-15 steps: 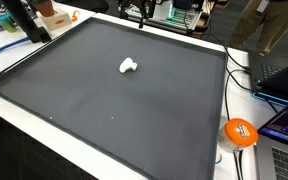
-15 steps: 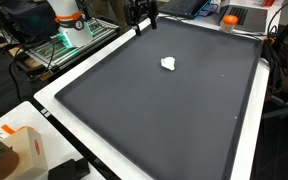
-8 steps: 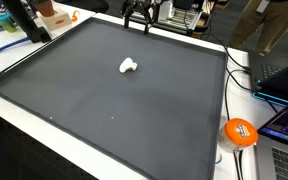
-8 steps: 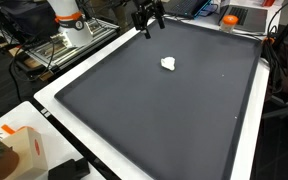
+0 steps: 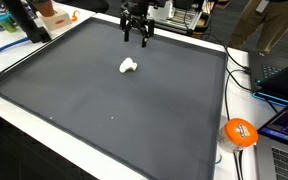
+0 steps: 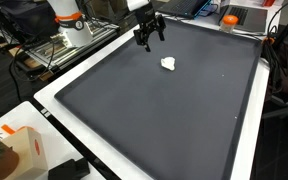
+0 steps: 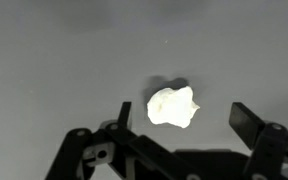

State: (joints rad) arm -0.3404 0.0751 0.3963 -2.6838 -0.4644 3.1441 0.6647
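Observation:
A small white lumpy object (image 5: 128, 67) lies on the black mat (image 5: 104, 110); it also shows in the other exterior view (image 6: 169, 64) and in the wrist view (image 7: 172, 105). My gripper (image 5: 135, 40) hangs open and empty above the mat, at its far side, a short way beyond the white object. It shows in the other exterior view too (image 6: 150, 40). In the wrist view the gripper (image 7: 182, 118) has its two fingers spread wide, with the white object lying on the mat below, between them and a little ahead.
The mat covers a white table (image 6: 59, 82). An orange round object (image 5: 240, 132) and cables lie at one edge, next to laptops (image 5: 284, 125). A cardboard box (image 6: 19, 150) stands at a corner. Equipment and an orange-topped stand (image 6: 68, 22) lie beyond the far edge.
The gripper has moved in from beyond the mat's far edge over the mat, toward the white object. The white object has not moved.

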